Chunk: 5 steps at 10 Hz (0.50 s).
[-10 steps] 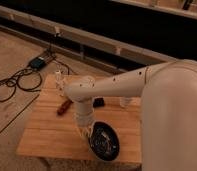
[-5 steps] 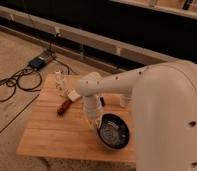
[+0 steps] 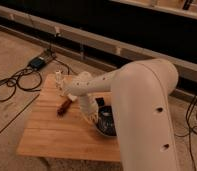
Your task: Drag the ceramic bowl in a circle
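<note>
The ceramic bowl (image 3: 108,124) is dark and glossy with a thin lighter rim. It sits on the wooden table (image 3: 52,135), right of centre, and my white arm (image 3: 142,110) partly covers it. My gripper (image 3: 94,118) is down at the bowl's left rim, at the end of the arm's thin forearm. Its contact with the bowl is hidden by the wrist.
A brown elongated object (image 3: 65,106) lies on the table left of the gripper. A small flat black object (image 3: 100,102) lies just behind the bowl. A small white thing (image 3: 58,78) stands at the table's back left corner. Cables and a dark box (image 3: 39,62) lie on the floor to the left.
The bowl and the gripper have moved together from near the table's front edge to the right and then farther back. The brown object has stayed put.
</note>
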Available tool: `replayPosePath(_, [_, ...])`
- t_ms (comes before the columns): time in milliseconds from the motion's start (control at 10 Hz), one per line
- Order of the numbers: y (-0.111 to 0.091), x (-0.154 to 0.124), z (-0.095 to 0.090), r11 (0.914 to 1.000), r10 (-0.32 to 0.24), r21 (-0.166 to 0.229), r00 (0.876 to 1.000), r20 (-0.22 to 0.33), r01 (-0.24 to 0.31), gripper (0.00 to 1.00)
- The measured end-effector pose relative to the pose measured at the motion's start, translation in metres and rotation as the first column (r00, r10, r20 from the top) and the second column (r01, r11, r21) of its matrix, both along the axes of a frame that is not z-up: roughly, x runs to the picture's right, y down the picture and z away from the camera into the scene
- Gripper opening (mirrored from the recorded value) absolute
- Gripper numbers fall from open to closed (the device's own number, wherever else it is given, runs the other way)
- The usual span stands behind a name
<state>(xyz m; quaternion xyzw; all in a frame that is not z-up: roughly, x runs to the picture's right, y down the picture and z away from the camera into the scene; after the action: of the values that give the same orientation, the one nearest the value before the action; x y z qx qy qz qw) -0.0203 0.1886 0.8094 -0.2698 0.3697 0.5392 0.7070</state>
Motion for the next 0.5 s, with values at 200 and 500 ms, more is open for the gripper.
replayPosePath(200, [0.0,-0.006,0.009,0.9968,-0.079,0.014,0.997,0.013,0.079,0.52])
replayPosePath(500, [0.003,-0.024,0.01,0.992,-0.123,0.032,0.992,0.023,0.122,0.78])
